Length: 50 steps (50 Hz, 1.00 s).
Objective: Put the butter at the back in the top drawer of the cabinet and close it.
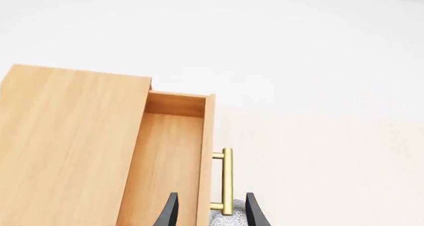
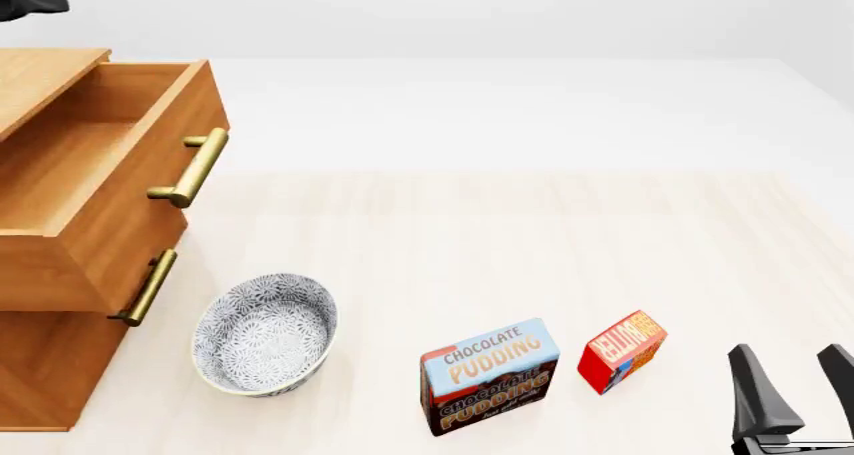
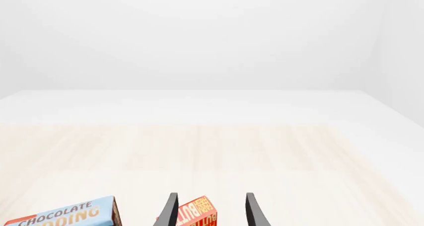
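The butter (image 2: 622, 352) stands on the counter (image 2: 561, 235), just left of and slightly ahead of the right hand (image 2: 798, 390), which is held open, empty and low; in its wrist view the box is framed between the fingers. The top drawer (image 2: 100, 165) is seen pulled out at far left, and the left hand (image 1: 208, 210), also open, is poised above it.

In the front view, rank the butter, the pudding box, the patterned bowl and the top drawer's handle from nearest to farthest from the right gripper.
1. butter, just left of the right gripper
2. pudding box, further left
3. patterned bowl, left of centre
4. top drawer's handle, far left, farther back
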Tool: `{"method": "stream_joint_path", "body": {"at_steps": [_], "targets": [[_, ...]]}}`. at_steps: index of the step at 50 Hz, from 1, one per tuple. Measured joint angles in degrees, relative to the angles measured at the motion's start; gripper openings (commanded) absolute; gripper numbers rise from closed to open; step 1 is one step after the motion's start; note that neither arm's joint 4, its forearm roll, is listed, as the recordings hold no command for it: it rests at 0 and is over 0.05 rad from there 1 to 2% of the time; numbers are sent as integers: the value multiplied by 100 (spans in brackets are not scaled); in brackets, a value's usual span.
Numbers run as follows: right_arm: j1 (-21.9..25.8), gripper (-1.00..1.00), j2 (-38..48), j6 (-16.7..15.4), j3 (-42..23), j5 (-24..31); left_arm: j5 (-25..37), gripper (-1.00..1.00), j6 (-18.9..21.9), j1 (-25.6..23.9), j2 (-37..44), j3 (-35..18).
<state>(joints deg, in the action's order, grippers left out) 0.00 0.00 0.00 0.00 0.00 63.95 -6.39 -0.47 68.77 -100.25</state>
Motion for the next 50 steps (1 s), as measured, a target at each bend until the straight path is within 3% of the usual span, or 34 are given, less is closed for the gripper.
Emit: {"method": "stream_joint_path", "body": {"at_steps": [50], "targets": [[0,100,0,0,0,0,-778,100,-103,222,-12,1141]]}}
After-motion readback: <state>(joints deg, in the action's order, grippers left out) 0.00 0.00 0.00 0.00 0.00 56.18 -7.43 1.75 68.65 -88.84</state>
